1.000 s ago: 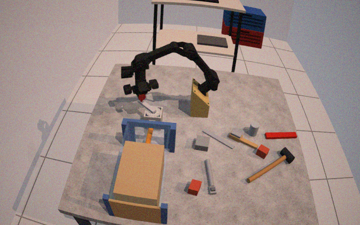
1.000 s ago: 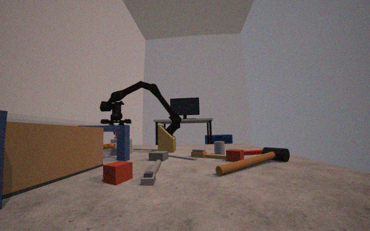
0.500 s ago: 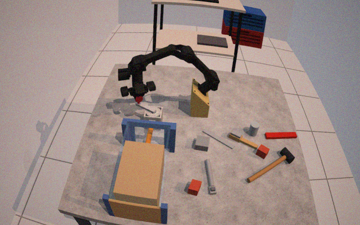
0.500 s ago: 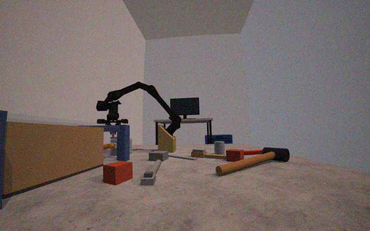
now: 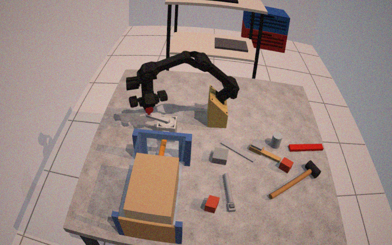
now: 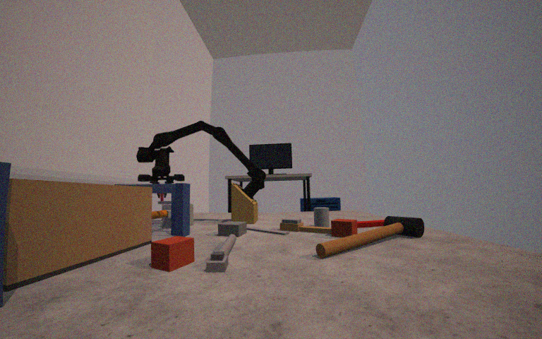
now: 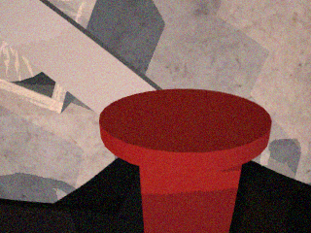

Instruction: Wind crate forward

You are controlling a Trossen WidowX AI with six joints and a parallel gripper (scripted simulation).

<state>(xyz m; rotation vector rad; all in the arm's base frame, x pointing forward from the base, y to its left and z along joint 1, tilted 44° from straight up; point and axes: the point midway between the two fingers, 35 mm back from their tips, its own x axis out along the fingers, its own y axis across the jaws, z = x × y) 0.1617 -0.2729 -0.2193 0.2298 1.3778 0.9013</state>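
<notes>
Pale walls (image 5: 57, 43) (image 6: 459, 119) are surrounding a mottled grey bench (image 5: 260, 222) (image 6: 359, 295) (image 7: 219, 53); behind it a desk (image 5: 214, 5) (image 6: 287, 176) is standing on black legs. On the bench the black arm (image 5: 173, 59) (image 6: 179, 131) is reaching from its yellow mount (image 5: 217, 114) (image 6: 243, 207) toward the winch side.

The tan crate (image 5: 153, 185) is lying inside the guard cubby; its front is staying apart from the blue frame (image 5: 162, 133) (image 6: 181, 210) at the mouth; it is looking flat from above. An orange strap (image 5: 162, 147) (image 6: 159, 214) is running from the crate toward the pale winch (image 5: 167, 125) (image 6: 166, 217), which is sitting just beyond the frame. One flat handle bar (image 5: 158, 118) (image 7: 83, 58) is extending over the winch top; whether its key is seated fully, I cannot tell.

A mallet (image 5: 292, 183) (image 6: 368, 235) is lying among the tools; a grey bar tool (image 5: 227, 189) (image 6: 224, 256) and a red bar (image 5: 305, 147) (image 6: 369, 223) are lying too; a grey block (image 5: 220, 155) (image 6: 231, 229) is resting between the tools and the frame. The gripper (image 5: 149, 111) (image 6: 161, 196) (image 7: 173, 151) is clamping on the red knob (image 7: 185, 121) of the handle bar; the knob's round top is showing upward between the dark fingers.
</notes>
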